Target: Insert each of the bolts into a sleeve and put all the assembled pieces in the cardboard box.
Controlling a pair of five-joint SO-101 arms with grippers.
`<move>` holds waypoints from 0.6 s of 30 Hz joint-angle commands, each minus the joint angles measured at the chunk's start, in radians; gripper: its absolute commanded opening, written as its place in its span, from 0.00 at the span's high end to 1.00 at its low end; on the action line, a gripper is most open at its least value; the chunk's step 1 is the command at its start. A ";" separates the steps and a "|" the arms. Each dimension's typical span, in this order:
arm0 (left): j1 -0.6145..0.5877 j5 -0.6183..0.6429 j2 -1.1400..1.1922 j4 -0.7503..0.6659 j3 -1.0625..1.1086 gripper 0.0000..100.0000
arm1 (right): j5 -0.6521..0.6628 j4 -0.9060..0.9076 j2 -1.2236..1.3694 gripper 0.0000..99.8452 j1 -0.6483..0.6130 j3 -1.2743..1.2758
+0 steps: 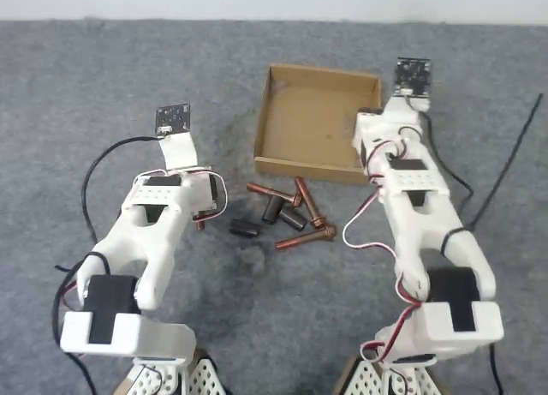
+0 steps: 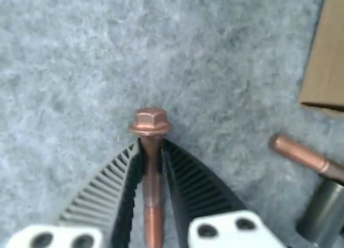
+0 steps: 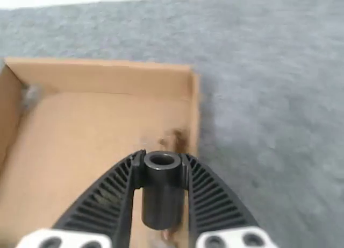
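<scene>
The left gripper [image 2: 151, 147] is clamped on a copper-coloured bolt [image 2: 150, 121], pinching the shank just under the hex head, above the grey carpet [image 2: 80, 54]. The right gripper [image 3: 161, 157] grasps a dark sleeve [image 3: 160, 199] by its side wall, its bore left open, over the cardboard box [image 3: 97, 76]. More bolts [image 1: 304, 235] and sleeves [image 1: 244, 229] lie heaped near the box front. Both pieces look rigid, smooth and light, so they could twist in the ribbed jaws. A hold on the body, never over the bore, seems safest.
</scene>
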 commanded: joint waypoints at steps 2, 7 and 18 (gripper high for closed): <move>-0.008 -0.017 -0.066 -0.021 -0.004 0.99 | 0.017 -0.140 0.004 0.98 -0.028 -0.052; -0.008 -0.018 -0.066 -0.023 -0.004 0.99 | 0.017 -0.334 -0.015 0.98 -0.050 0.077; -0.008 -0.018 -0.066 -0.023 -0.004 0.99 | 0.018 -0.929 -0.170 0.98 -0.157 0.563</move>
